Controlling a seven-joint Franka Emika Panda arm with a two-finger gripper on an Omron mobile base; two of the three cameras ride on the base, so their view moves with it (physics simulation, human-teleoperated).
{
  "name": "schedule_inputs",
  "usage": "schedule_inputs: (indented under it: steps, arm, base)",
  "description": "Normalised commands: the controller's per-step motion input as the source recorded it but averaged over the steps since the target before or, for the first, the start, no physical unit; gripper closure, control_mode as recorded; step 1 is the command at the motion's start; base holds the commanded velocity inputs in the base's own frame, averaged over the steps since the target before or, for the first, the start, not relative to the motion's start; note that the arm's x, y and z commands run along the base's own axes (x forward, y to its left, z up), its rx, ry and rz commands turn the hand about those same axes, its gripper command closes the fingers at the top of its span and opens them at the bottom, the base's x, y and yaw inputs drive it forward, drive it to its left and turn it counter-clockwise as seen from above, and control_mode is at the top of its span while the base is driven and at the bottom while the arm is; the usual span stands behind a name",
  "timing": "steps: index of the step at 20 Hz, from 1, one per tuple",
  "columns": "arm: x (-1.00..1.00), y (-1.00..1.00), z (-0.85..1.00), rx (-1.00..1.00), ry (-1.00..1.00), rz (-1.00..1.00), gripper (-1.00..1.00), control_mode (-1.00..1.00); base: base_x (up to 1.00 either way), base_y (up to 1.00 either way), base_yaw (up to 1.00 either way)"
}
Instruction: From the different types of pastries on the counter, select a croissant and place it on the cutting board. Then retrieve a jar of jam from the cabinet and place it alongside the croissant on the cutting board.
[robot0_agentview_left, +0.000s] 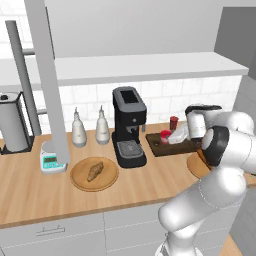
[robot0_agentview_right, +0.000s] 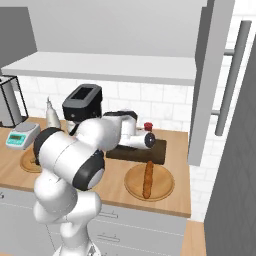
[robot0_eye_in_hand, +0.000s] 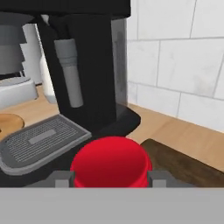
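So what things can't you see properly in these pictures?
- Jar of jam: hand view's bottom edge cuts it off, so whether the gripper is shut on it is unclear.
- Cutting board: the arm covers its left part in the right base view.
- Croissant: too small to show detail in the left base view.

In the hand view the jar of jam is cut off below, so only its red top shows and its base on the cutting board stays hidden. The fingertips beside it are mostly hidden, and contact is probably there but cannot be confirmed. In the right base view the arm covers the board's left end and most of the left plate.
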Motion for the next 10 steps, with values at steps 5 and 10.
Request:
schedule_inputs:
  steps: [5, 10]
  arm:
    - [0.01, 0.0, -0.31, 0.0, 0.0, 0.0, 1.0, -1.0]
    - [0.16, 0.0, -0.33, 0.0, -0.04, 0.0, 1.0, -1.0]
  base:
    - [0.0, 0.0, 0.0]
    - [0.0, 0.0, 0.0]
